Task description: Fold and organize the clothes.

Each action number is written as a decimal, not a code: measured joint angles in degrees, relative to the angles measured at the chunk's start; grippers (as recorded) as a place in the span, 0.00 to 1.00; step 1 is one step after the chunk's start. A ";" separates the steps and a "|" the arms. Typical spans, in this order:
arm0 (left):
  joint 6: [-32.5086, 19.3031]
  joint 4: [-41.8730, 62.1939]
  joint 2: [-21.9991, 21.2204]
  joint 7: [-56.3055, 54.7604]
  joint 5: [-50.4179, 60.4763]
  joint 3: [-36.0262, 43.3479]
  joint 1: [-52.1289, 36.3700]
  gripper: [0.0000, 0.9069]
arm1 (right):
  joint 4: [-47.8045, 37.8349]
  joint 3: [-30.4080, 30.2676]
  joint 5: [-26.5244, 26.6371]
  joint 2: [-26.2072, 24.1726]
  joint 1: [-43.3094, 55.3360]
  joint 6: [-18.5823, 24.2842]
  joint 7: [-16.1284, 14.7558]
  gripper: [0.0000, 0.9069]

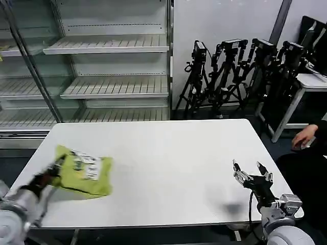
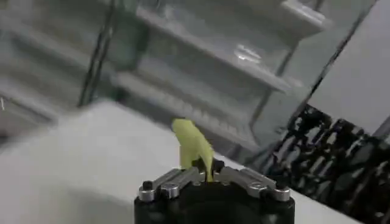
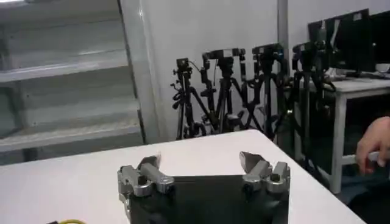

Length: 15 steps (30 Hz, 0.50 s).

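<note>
Even, bright overhead room light; I see a soft shadow on the white table (image 1: pixel 168 168), below the right gripper (image 1: pixel 252 170). Left arm and left gripper (image 1: pixel 51 171) smear with motion blur in the head view. Left wrist view is blurred throughout, shelving (image 2: pixel 244 55) streaked; right wrist view sharp.

My head camera looks forward and down over the whole counter (image 1: pixel 168 168) to the shelves (image 1: pixel 112 51) and tripods (image 1: pixel 230 71) beyond its far edge. Each wrist camera sits close behind its own pincer, low over the counter, facing those same shelves and tripods.
</note>
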 measured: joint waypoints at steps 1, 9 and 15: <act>0.17 -0.77 1.21 1.01 2.18 -1.06 0.57 0.09 | -0.13 -0.11 0.00 -0.02 0.02 0.09 -0.02 1.00; -1.13 -3.62 4.03 5.52 24.32 2.24 2.68 0.08 | 0.32 0.24 -0.55 0.11 -0.82 0.46 -0.20 1.00; -3.02 -1.11 0.91 6.86 43.55 16.86 0.93 0.08 | 1.43 1.15 -1.22 0.07 -2.26 0.44 -0.23 1.00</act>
